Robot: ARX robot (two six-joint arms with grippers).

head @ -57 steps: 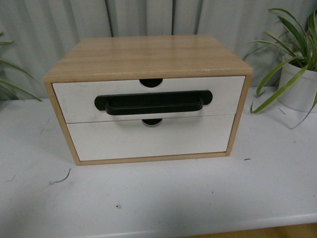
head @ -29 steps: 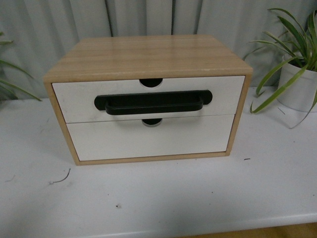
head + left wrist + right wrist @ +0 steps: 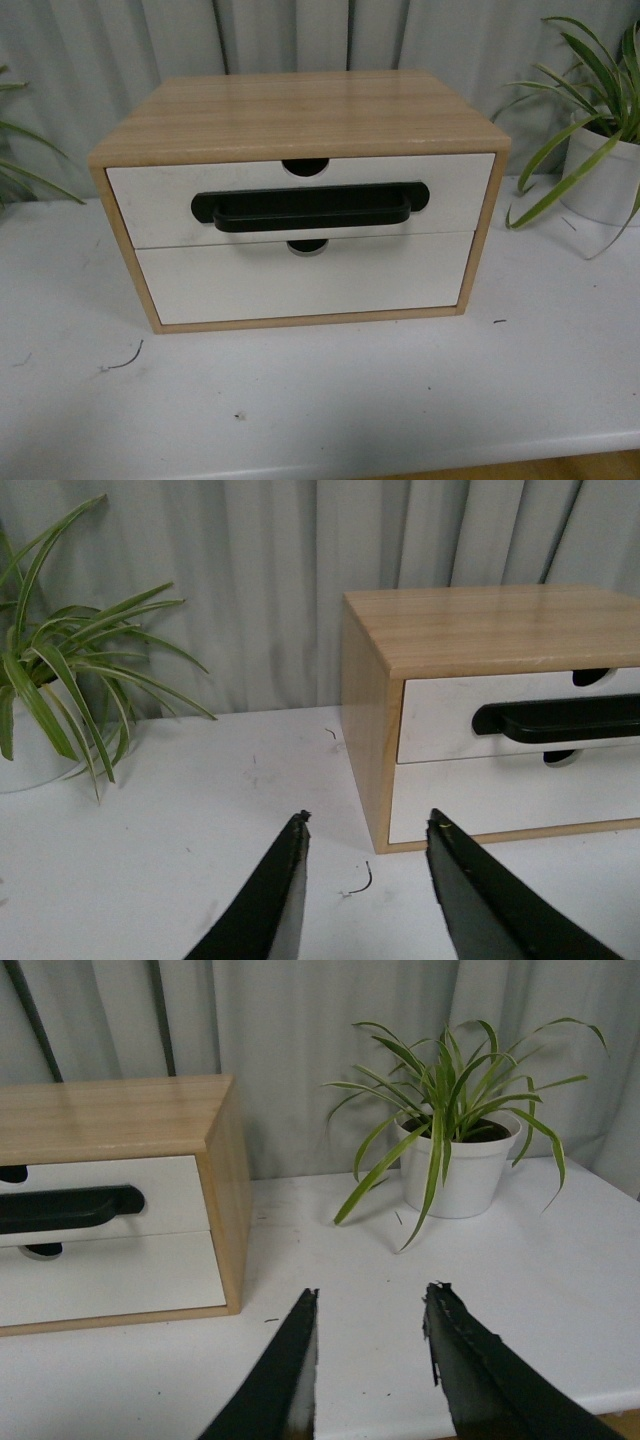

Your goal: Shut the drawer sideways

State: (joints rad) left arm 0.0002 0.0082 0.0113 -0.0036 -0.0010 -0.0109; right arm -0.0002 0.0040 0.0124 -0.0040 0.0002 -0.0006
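White-fronted wooden drawer with black bar handle [image 3: 300,203] sits in the top slot of the light wood cabinet [image 3: 300,115] on the white table [image 3: 330,400], front flush with cabinet face, pointing at the camera, long axis running left-right. Handleless white drawer [image 3: 300,280] below it. Left gripper [image 3: 367,825] and right gripper [image 3: 370,1295] both spread apart, holding nothing, hovering over table.
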